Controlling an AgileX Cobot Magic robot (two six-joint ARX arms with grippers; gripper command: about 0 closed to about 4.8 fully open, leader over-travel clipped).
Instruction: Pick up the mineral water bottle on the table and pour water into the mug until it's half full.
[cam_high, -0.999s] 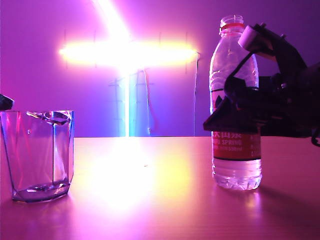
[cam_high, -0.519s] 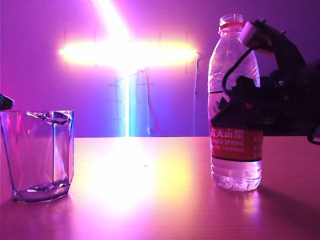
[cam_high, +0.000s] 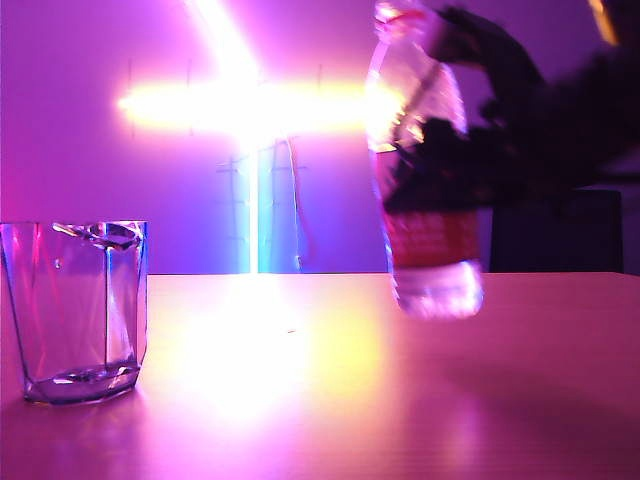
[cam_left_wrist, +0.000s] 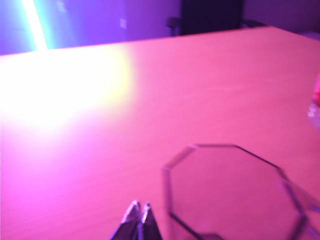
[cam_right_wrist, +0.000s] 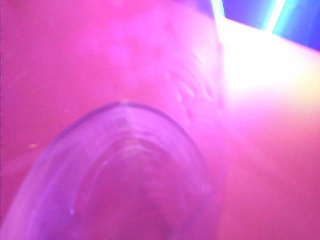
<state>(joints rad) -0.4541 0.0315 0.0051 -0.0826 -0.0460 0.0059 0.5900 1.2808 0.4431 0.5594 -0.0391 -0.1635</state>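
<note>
Fingers (cam_high: 440, 170) of my right arm clamp the mineral water bottle (cam_high: 425, 190), lifted and tilted above the surface (cam_high: 330, 400) toward its right edge. My left fingers (cam_left_wrist: 139, 215) are pressed together beside the mug (cam_high: 78, 310), near the left edge.

**Surfaces and Materials on the Desk**

We see a smooth wooden desk (cam_high: 330, 400) with a satin sheen that throws back a bright glare. The mug (cam_high: 78, 310) is clear faceted glass, glossy, with a thick base. The mineral water bottle (cam_high: 425, 170) is thin clear ribbed plastic with a glossy printed label. The left hand (cam_left_wrist: 138, 216) shows shiny metallic fingertips; the right hand (cam_high: 450, 170) looks dark and matt.
</note>
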